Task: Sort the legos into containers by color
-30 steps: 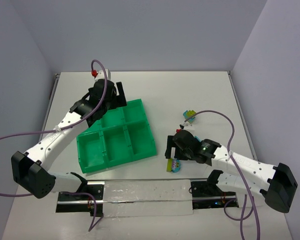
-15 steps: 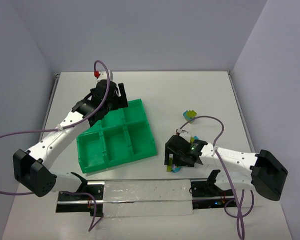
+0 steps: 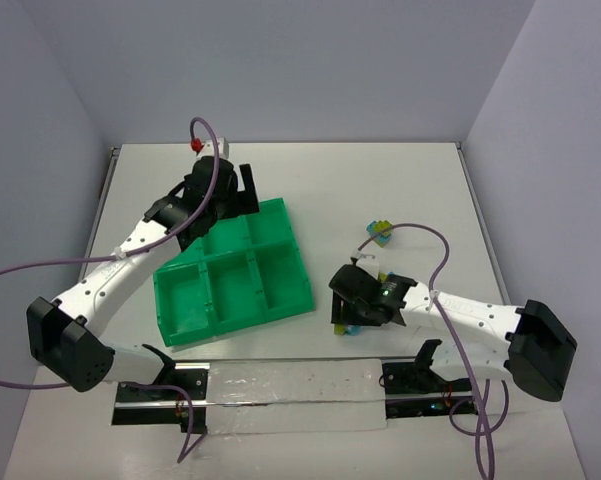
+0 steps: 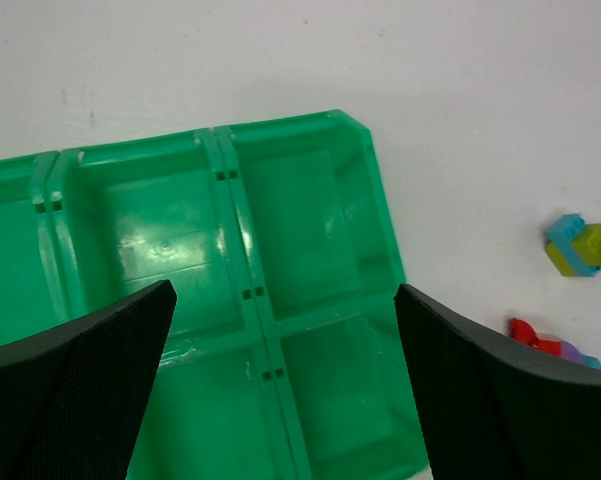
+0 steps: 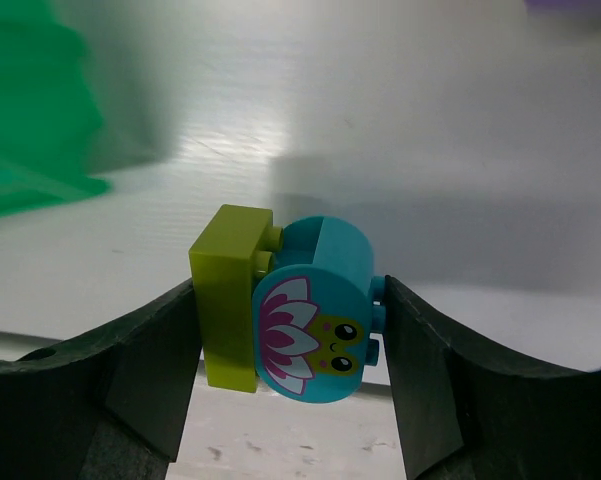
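1. The right arm (image 3: 458, 312) reaches down low over the bench (image 3: 380, 170), to the right of the bright green tray (image 4: 242, 250) and close to its near right corner.
2. The right jaws are drawn partway in around a two-brick pair (image 5: 285, 310). It is a yellow-green brick (image 5: 228, 290) joined to a light blue brick (image 5: 325, 270) that has a rounded top and a printed flower face.
3. One finger (image 5: 145, 375) lies against the yellow-green side. The other meets the studs of the light blue brick, so the pair is gripped from both sides.
4. It cannot be told whether the pair rests on the bench or hangs just above it.
5. The left arm (image 3: 120, 265) stretches out to the far side of the tray.
6. The left jaws hover there spread wide, with nothing between them. The wrist view looks down at a slant between them into the tray's square compartments.
7. The tray sits turned at an angle on the left half of the bench, two compartments by three.
8. More legos lie on the bench to the right of the tray.
9. A second cluster (image 3: 381, 232), also yellow-green and light blue, sits beyond the right arm and well apart from the tray.
10. A red brick (image 4: 530, 335) and a purple brick (image 4: 570, 351) lie touching each other, on the near side of that cluster.
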Robot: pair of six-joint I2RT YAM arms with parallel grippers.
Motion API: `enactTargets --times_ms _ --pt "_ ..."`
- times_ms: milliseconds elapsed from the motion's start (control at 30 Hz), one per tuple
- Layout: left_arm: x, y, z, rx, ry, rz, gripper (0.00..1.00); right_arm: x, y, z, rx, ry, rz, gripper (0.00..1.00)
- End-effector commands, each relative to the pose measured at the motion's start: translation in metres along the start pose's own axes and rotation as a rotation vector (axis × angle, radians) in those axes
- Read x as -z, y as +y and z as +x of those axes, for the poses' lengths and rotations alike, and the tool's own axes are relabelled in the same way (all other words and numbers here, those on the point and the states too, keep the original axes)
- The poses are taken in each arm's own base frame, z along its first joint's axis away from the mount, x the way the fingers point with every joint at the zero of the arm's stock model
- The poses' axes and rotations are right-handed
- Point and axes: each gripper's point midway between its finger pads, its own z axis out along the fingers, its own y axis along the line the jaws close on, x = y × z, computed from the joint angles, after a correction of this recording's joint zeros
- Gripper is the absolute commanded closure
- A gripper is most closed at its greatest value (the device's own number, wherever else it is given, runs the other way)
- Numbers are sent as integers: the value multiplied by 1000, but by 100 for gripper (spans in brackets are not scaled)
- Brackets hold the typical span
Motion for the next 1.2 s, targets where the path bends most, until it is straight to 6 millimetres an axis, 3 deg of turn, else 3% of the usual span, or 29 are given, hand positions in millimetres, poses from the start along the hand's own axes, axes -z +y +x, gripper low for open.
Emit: enactTargets --times_ms 0,133,200,300,433,600,833,1033,1167 --pt "12 -44 -21 26 -7 187 1 34 31 -56 39 -179 -84 59" --pt "15 -88 -7 73 65 418 3 64 58 -92 134 -321 -209 57" --pt "28 -121 7 102 140 630 4 78 67 -105 163 -383 -264 57" --pt "34 -139 21 145 211 752 7 87 67 -118 174 -410 -270 57" --pt "35 -135 25 210 204 742 8 87 55 -136 82 -386 -238 54" --pt "42 -122 25 328 125 736 7 86 43 -175 -134 -359 -224 52" --pt "45 -136 40 372 135 839 6 87 66 -223 -280 -378 -245 51" --pt "49 -140 58 374 73 921 2 81 92 -230 -339 -312 -330 51" --pt "50 -140 65 355 58 952 5 82 98 -231 -337 -297 -367 51"
